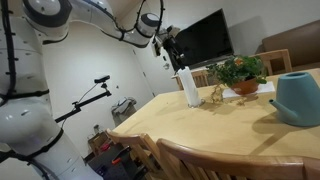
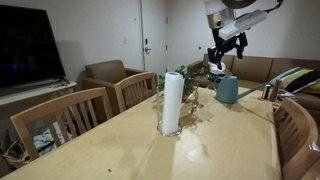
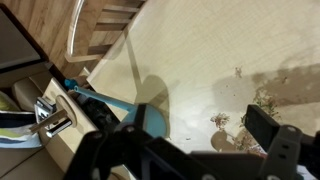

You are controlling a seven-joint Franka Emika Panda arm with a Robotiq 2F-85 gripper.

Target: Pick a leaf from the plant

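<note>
The plant (image 1: 240, 70) is a small bushy houseplant with many green leaves in a low orange-brown pot (image 1: 245, 88), standing at the far end of the wooden table (image 1: 200, 135). In an exterior view the plant (image 2: 187, 82) is partly hidden behind the white cylinder (image 2: 172, 103). My gripper (image 1: 172, 45) hangs high in the air above the table, apart from the plant, and it also shows in an exterior view (image 2: 222, 50). In the wrist view my gripper (image 3: 190, 140) is open and empty, and blurred foliage (image 3: 263, 98) shows by the right finger.
A white cylinder (image 1: 188, 87) stands beside the plant, with some of the plant's dried stems and leaves between them. A teal watering can (image 1: 298, 98) sits near the table edge and shows in an exterior view (image 2: 227, 90). Wooden chairs (image 2: 70, 115) ring the table. A TV (image 1: 205, 40) hangs behind.
</note>
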